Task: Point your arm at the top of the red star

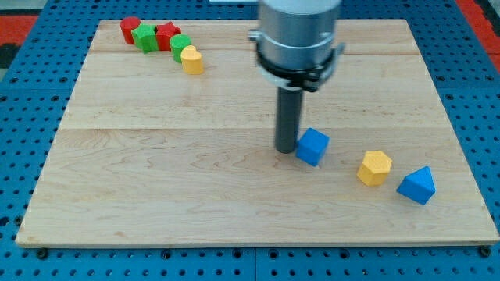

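Observation:
The red star (166, 34) lies near the view's top left, in a tight row with a red cylinder (130, 30), a green star (145, 37), a green cylinder (180, 45) and a yellow block (192, 60). My tip (286, 148) rests on the board near its middle, just left of a blue cube (312, 146), touching or nearly touching it. The tip is far to the right of and below the red star.
A yellow hexagonal block (375, 167) and a blue triangular block (417, 185) lie at the view's lower right. The wooden board (156, 172) sits on a blue pegboard surface (23, 140). The arm's grey body (298, 35) hangs over the board's top middle.

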